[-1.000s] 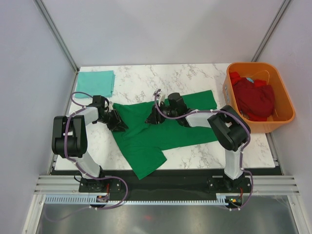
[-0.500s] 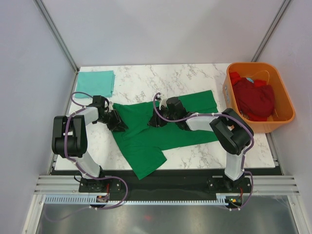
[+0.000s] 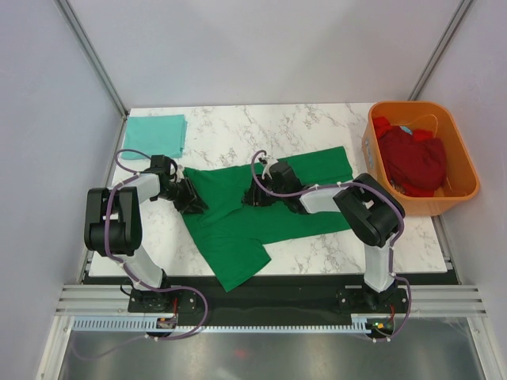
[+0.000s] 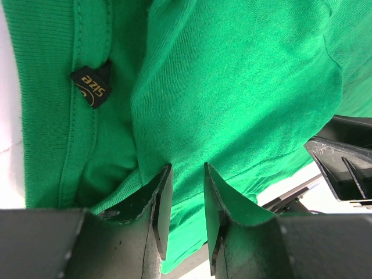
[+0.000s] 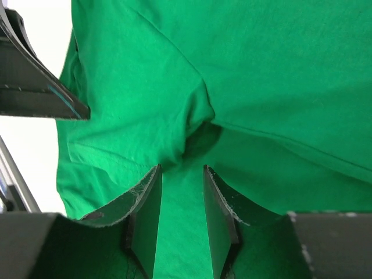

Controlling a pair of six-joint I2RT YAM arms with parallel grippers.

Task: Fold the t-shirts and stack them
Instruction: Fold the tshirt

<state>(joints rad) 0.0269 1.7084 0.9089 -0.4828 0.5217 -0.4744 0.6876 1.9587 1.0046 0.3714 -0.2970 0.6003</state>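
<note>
A dark green t-shirt lies spread and rumpled on the marble table. My left gripper is at its left edge near the collar. In the left wrist view the jaws stand narrowly apart with green cloth beneath them, next to the size label. My right gripper rests on the middle of the shirt. Its jaws are slightly apart over flat cloth, just below a puckered fold. A folded pale teal t-shirt lies at the back left.
An orange tub at the right edge holds dark red shirts. The green shirt's lower part hangs over the near table edge. Grey walls enclose the table on three sides.
My right wrist has turned and come down a little over the green shirt. The left arm and the shirt's outline have not visibly moved.
</note>
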